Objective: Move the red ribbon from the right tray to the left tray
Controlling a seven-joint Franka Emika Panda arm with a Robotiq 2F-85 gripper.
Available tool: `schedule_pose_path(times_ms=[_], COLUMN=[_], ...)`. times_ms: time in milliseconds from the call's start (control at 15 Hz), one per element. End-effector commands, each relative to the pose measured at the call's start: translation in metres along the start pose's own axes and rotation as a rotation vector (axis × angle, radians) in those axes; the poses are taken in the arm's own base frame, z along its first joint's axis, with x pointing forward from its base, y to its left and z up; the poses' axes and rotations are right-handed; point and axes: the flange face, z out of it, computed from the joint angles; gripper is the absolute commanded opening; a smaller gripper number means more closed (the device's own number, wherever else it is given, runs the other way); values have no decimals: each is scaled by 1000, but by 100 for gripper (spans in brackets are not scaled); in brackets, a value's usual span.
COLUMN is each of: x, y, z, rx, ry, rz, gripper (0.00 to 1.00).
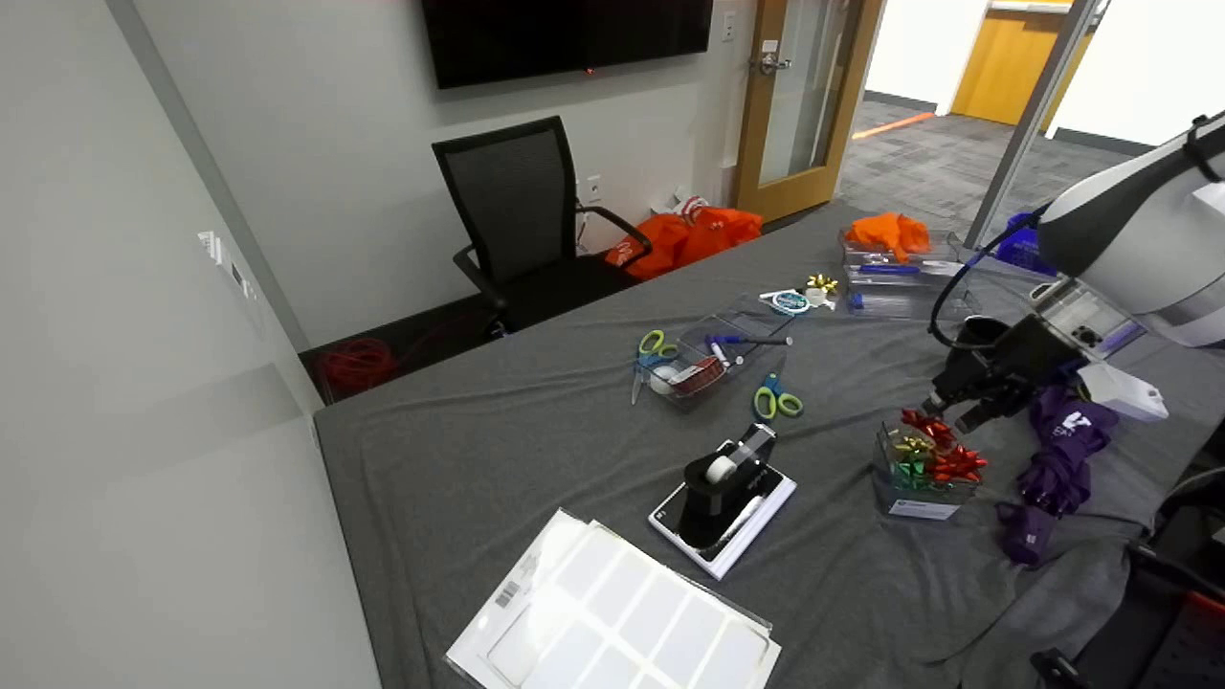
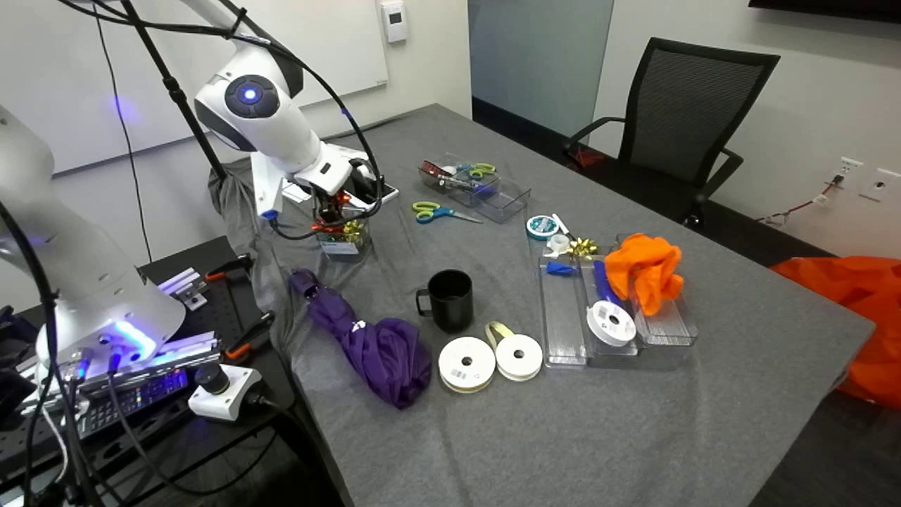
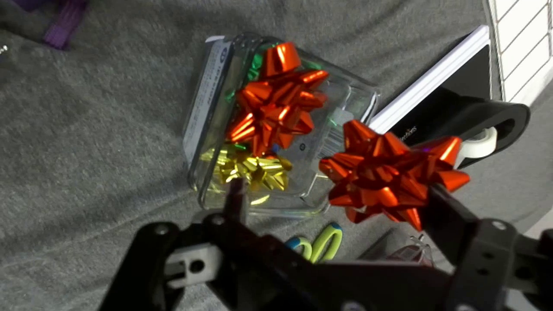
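My gripper [image 3: 337, 190] is open above a small clear tray [image 3: 354, 82]. One red ribbon [image 3: 380, 172], a shiny bow, lies against the right-hand finger [image 3: 451, 211] in the wrist view, while the opposite finger stands well apart from it. Whether it clings there or is dropping, I cannot tell. Inside that tray sit another red ribbon bow [image 3: 276, 103], a gold bow [image 3: 259, 170] and some green ribbon [image 3: 255, 67]. In an exterior view the upper red ribbon [image 1: 928, 427] shows just below the fingertips, over the tray's rim. Which trays count as left and right is unclear.
Beside the bow tray lies a purple umbrella [image 1: 1057, 464], with a black mug [image 2: 450, 301] farther along. A tape dispenser [image 1: 708, 493] stands on a white box. Scissors [image 1: 775, 397] lie near another clear tray [image 1: 713, 330]. An orange cloth [image 2: 644, 271] covers part of a divided tray [image 2: 563, 331].
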Motion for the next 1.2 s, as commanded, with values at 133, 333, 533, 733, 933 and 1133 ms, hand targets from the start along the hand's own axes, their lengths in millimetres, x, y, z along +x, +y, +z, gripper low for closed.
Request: schedule_pose_path(times_ms=[133,333,533,733,933,1133], x=[-10,-1,2,7,16,30], y=[4,12,13,15,16,17], z=[-24,-4,8,16,23,27], rx=[-26,-188,-237,-238,-251,-259], ry=[-8,-64,-114,-127,-127,-106], rz=[-68,-82,-69,-66,-51,-29], gripper=[100,100,100,100,100,100])
